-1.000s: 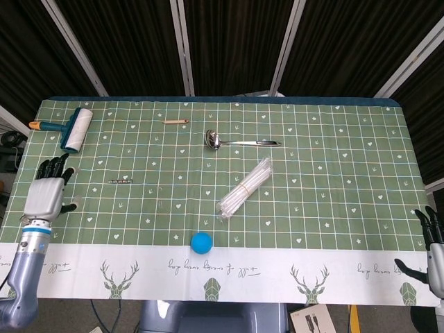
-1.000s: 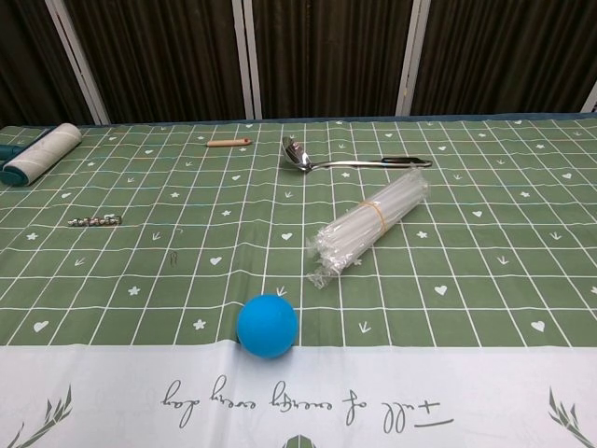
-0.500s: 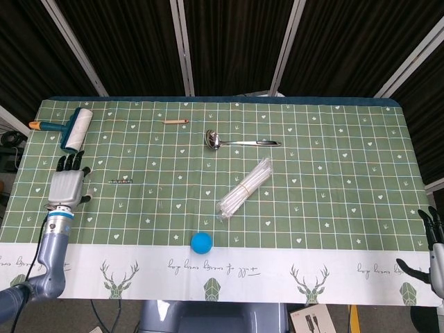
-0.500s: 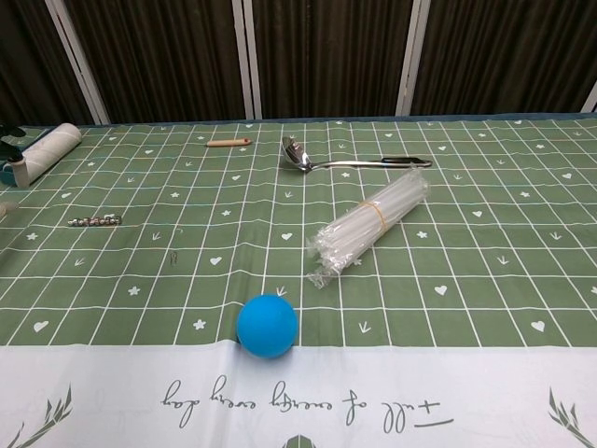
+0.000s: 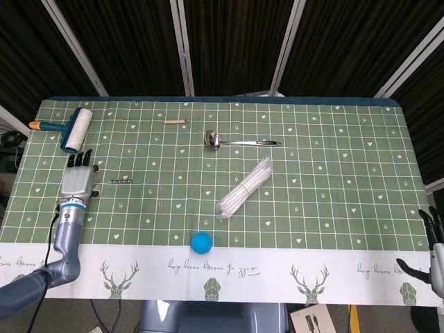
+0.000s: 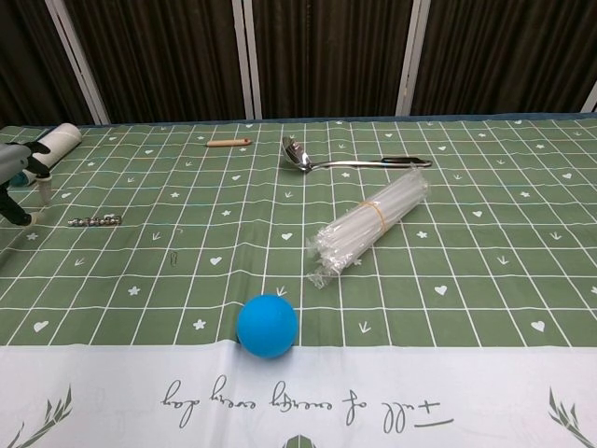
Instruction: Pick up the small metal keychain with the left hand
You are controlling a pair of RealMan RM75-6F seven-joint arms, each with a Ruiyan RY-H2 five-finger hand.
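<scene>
Starting with the head view. Hovering over the left side of the bench (image 5: 333, 208): the left robot hand (image 5: 78, 179), fingers spread wide and pointing toward the far edge, holding nothing. Lying just to the right of it, flat on the green checked cloth: the small metal keychain (image 5: 120, 181), a short thin strip running left to right, apart from the fingers and not yet touched. Sitting beyond the hand toward the far left corner: the lint roller (image 5: 73, 129). Hanging low at the near right corner, off the bench edge: the right robot hand (image 5: 431, 244), fingers apart, empty.

Switching to the chest view. Peeking in at the left frame edge: the left robot hand (image 6: 17, 179), only partly visible, dark fingers angled down toward the cloth. Resting a little to the right of it: the small metal keychain (image 6: 94, 221), reading as a row of tiny linked beads. Not showing at all here: the right robot hand.

Judging the handling now. Looking light, thin and slick, probably limp along its length and lying very flat, so likely sliding away under a clumsy push. Calling for a fine pinch between thumb and a fingertip around the middle of the strip, coming down from above and sweeping slightly right.
</scene>
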